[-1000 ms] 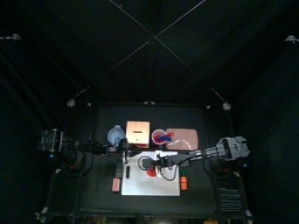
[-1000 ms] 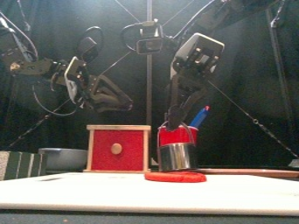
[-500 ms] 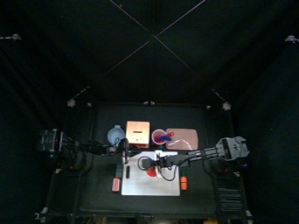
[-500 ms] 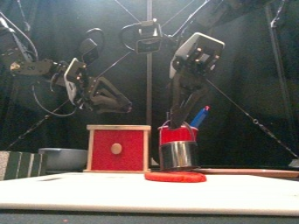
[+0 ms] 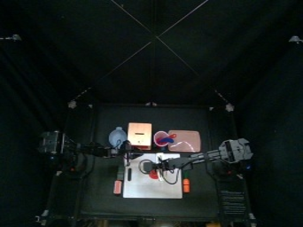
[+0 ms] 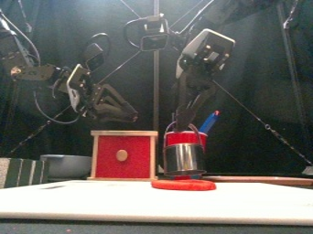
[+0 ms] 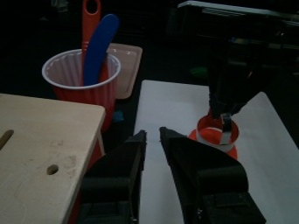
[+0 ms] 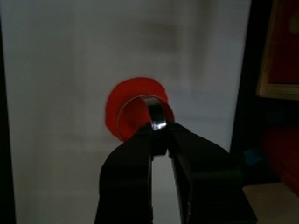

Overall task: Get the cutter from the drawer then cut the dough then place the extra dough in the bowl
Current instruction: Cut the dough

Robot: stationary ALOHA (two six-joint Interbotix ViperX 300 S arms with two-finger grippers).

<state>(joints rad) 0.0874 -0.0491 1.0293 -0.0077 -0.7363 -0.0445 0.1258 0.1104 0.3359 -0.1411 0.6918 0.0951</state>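
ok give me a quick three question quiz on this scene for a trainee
1. True or false: the right hand grips the cutter by its wire handle.
2. Pick one: the red dough lies A) on the white board, B) in the bowl, C) in the drawer.
3. Fill the gap: the red cup holds two toy ___.

Key: 1 true; 2 A; 3 knives, one blue and one red.
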